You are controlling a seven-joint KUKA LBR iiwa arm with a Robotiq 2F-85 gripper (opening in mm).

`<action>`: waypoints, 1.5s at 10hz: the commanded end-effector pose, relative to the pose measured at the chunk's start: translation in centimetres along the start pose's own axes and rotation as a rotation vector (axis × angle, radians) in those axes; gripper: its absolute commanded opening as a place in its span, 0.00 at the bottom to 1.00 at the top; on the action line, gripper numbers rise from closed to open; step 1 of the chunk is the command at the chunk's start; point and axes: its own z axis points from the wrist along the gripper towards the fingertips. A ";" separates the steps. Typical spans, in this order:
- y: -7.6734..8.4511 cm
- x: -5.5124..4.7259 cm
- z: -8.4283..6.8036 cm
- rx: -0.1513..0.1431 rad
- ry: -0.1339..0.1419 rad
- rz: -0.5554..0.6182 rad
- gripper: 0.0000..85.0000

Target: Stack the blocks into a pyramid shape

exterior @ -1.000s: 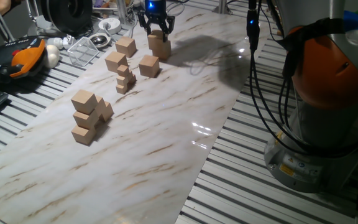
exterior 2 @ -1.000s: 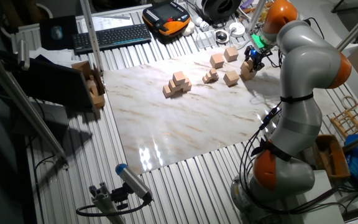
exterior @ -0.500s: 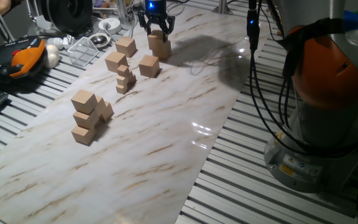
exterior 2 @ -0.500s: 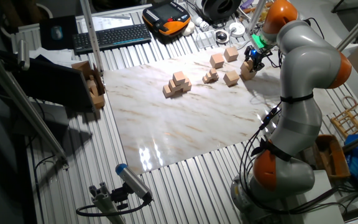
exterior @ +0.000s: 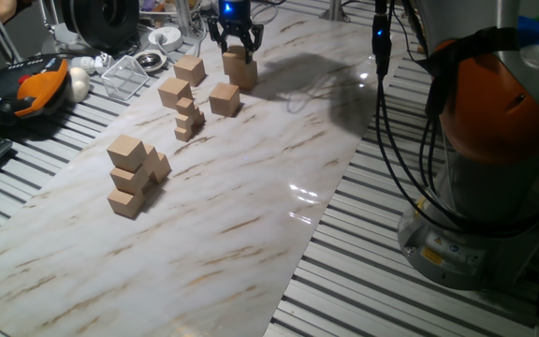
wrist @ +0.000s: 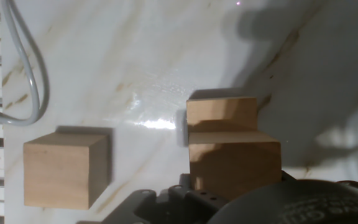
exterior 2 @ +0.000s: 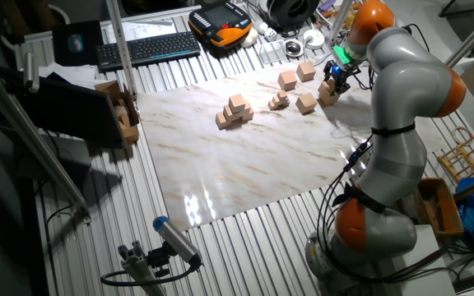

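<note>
Nearest the camera in one fixed view, on the marble-patterned tabletop (exterior: 251,225), stands the partly built pyramid (exterior: 133,175): tan wooden cubes piled in steps, one cube on top, with room for more. Beyond it sits a small heap of much smaller cubes (exterior: 188,117), which are no part of the job. Around that heap lie three loose blocks: one just right of it (exterior: 224,98), one just behind it (exterior: 173,92), and one farther back (exterior: 189,69). Farthest off, at the far end of the tabletop, the gripper (exterior: 233,42) hangs over a two-block stack (exterior: 240,67). From the hand view the fingers seem to straddle the upper block (wrist: 234,160), but whether they are actually pressing on it I cannot tell; the jaws are hidden behind the block and the hand's body.

These blocks look rigid, light and smooth-faced, so they should not deform but could slip or twist if pinched off-centre. The soundest hold is probably on two opposite flat sides, near mid-height, with the fingers square to the faces so the block hangs level for placing.
</note>
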 end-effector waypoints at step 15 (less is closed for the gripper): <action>-0.3 0.0 0.3 -0.005 0.004 -0.012 0.40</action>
